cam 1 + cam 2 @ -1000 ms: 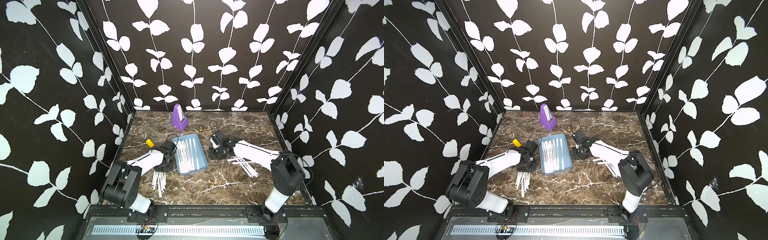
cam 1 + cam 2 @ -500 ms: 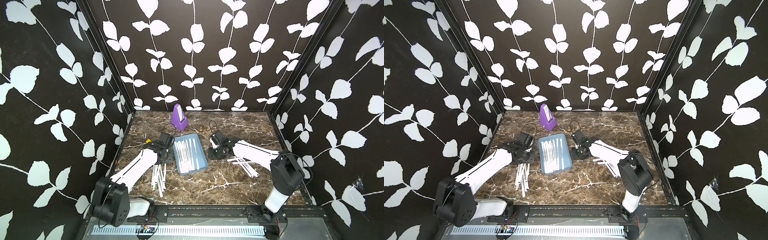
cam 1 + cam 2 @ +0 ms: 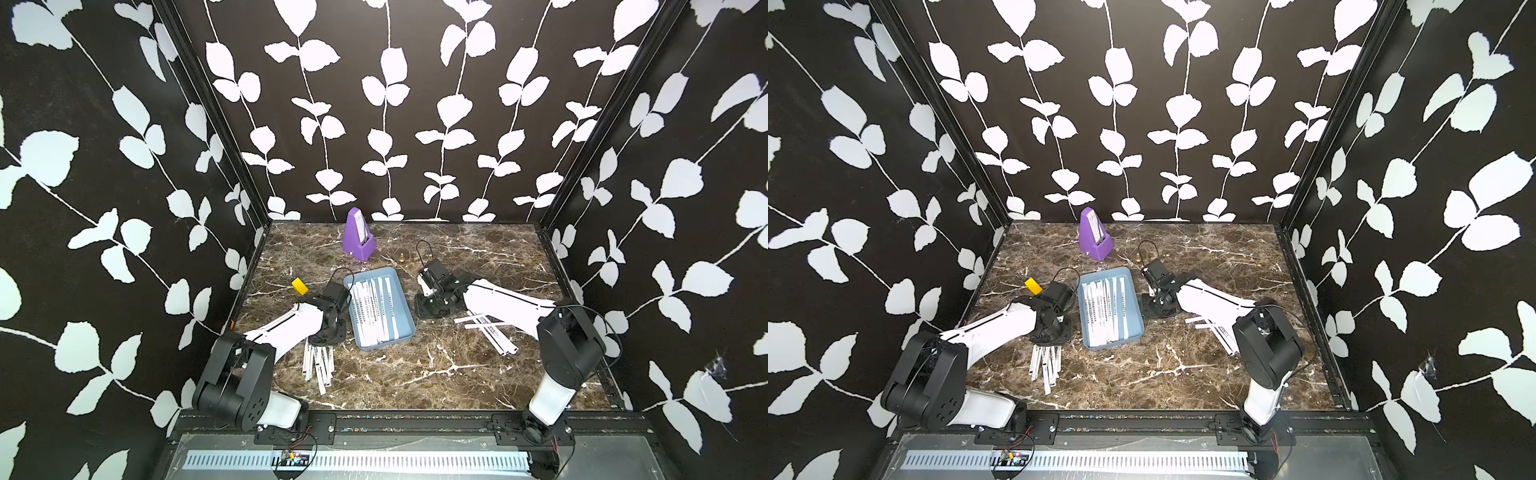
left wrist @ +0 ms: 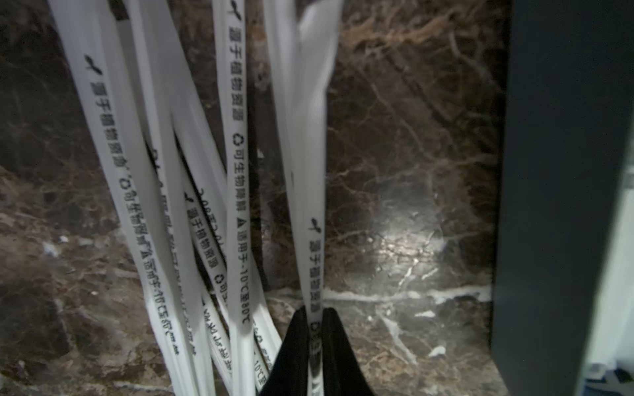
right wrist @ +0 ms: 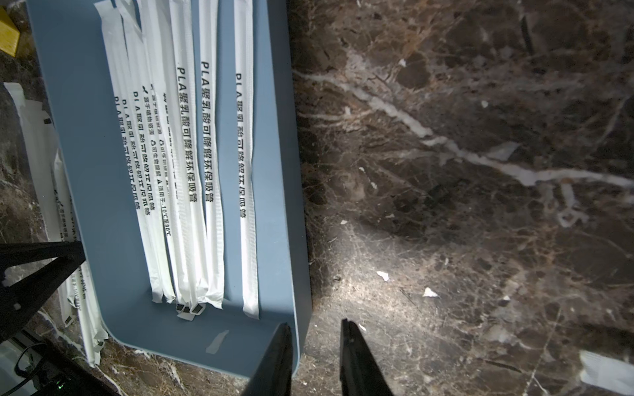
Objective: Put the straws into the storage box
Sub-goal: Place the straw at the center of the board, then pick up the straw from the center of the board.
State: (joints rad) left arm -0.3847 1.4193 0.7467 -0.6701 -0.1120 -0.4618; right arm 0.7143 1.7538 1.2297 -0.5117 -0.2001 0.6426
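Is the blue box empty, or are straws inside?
Not empty. Several wrapped straws lie flat inside the storage box, side by side.
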